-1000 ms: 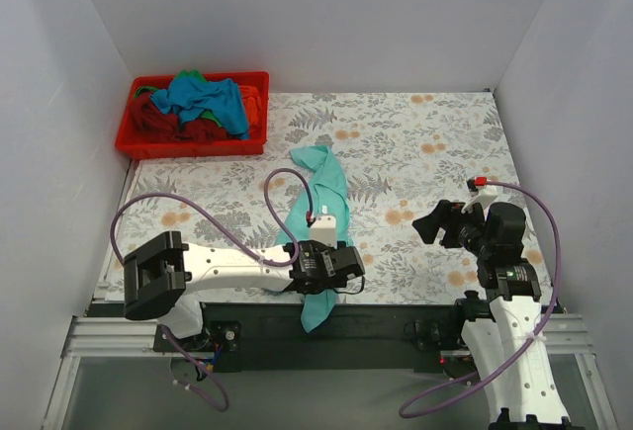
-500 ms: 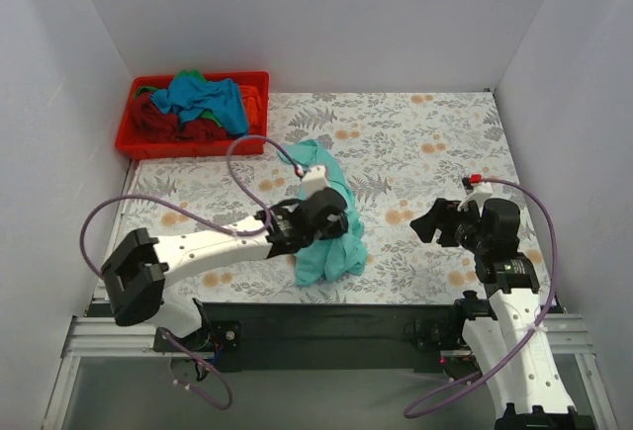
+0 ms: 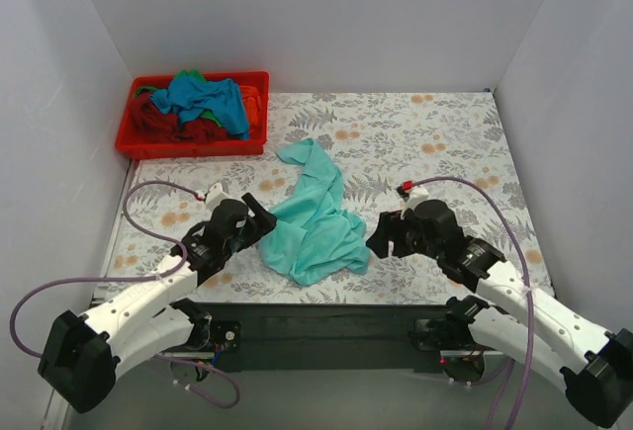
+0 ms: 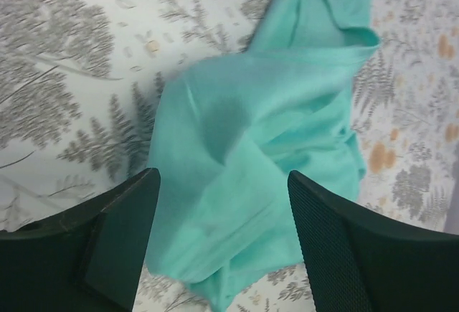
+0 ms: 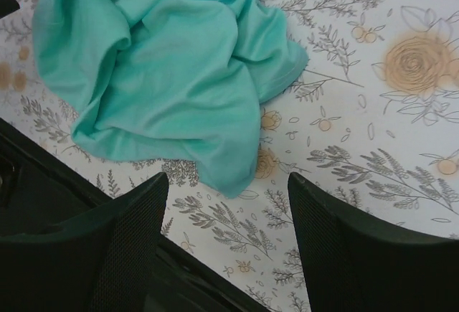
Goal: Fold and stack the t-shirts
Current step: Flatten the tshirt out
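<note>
Robot lab cell — plain white walls, floral-covered table

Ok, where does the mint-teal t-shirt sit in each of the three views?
Top external: the mint-teal t-shirt lies crumpled at centre, towards the near edge.
Left wrist: the t-shirt fills the middle and runs to the top right corner.
Right wrist: the t-shirt takes the upper left, with one edge reaching the middle.
Shared landmark: the floral table cover under it in every view.

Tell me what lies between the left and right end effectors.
The crumpled mint-teal t-shirt lies between the left end effector and the right end effector, held by neither; the top external view shows it.
</note>
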You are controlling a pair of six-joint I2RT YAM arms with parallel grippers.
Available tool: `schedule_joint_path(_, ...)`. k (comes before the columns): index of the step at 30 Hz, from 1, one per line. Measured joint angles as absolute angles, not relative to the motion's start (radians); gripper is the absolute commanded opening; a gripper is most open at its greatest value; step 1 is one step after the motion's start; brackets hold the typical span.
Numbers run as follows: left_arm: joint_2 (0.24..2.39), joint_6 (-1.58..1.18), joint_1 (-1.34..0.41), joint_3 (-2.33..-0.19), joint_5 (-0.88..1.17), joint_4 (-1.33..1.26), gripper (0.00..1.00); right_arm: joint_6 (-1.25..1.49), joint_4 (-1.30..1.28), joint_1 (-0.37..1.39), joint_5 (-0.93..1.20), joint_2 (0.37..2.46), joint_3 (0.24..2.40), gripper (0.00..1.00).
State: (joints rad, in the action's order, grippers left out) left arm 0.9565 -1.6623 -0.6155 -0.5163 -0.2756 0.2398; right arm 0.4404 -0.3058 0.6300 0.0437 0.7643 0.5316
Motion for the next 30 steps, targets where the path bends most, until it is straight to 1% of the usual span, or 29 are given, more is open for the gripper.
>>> schedule_joint_path(1, 0.924, -1.665, -0.607, -0.493, -0.281, 0.281, 0.79, 0.456, -0.299, 0.682, 0.013, 0.778, 0.527, 0.73)
schedule_joint_path(5, 0.830, -1.660, -0.597, -0.484, -0.291, 0.363, 0.80, 0.530, -0.286, 0.816, -0.085, 0.811, 0.498, 0.73)
schedule_joint_path(8, 0.797, -1.658, -0.597, -0.484, -0.272, 0.396, 0.80, 0.570, -0.286, 0.859, -0.135, 0.814, 0.477, 0.73)
schedule_joint_path(10, 0.792, -1.664, -0.597, -0.471, -0.246, 0.402, 0.77, 0.587, -0.286, 0.868, -0.158, 0.817, 0.475, 0.73)
schedule_joint_path(15, 0.790, -1.703, -0.618, -0.384, -0.199, 0.435, 0.62, 0.620, -0.272, 0.879, -0.189, 0.831, 0.475, 0.73)
schedule_joint_path(17, 0.790, -1.726, -0.649, -0.365, -0.194, 0.457, 0.59, 0.629, -0.268, 0.884, -0.196, 0.833, 0.474, 0.73)
schedule_joint_path(21, 0.799, -1.773, -0.723, -0.361, -0.198, 0.466, 0.58, 0.640, -0.257, 0.887, -0.207, 0.833, 0.464, 0.73)
schedule_joint_path(26, 0.878, -1.827, -0.821, -0.361, -0.207, 0.464, 0.55, 0.651, -0.258, 0.887, -0.212, 0.836, 0.450, 0.73)
schedule_joint_path(30, 0.910, -1.848, -0.834, -0.362, -0.218, 0.450, 0.53, 0.654, -0.258, 0.888, -0.212, 0.840, 0.445, 0.73)
